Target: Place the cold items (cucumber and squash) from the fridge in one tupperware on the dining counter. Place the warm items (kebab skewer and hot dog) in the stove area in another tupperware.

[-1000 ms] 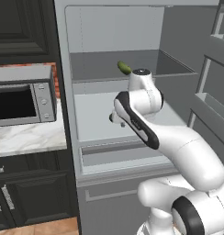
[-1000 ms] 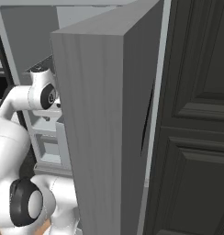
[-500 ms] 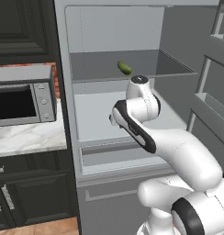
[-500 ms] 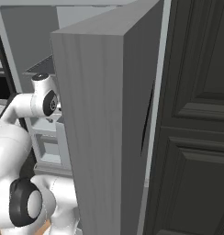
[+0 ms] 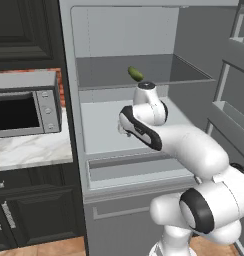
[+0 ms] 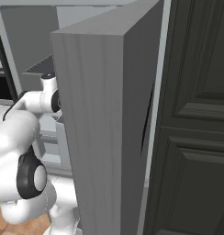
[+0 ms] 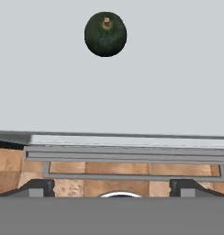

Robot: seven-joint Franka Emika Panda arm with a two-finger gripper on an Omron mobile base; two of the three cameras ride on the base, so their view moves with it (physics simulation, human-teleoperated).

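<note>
A microwave [image 5: 25, 107] sits on the marble worktop [image 5: 29, 150] at left. In the open fridge [image 5: 124, 30], the cucumber [image 5: 135, 74] lies on the upper shelf [image 5: 114, 80]. The squash [image 7: 105, 34] (dark green, stem end facing the hand view) rests on a pale shelf, well apart from the gripper [image 7: 112, 189], whose jaws stand wide open, holding nothing.

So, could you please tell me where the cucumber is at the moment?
The cucumber lies on the upper shelf of the open fridge in the left base view, near the shelf's middle and just above the arm's white wrist.
</note>
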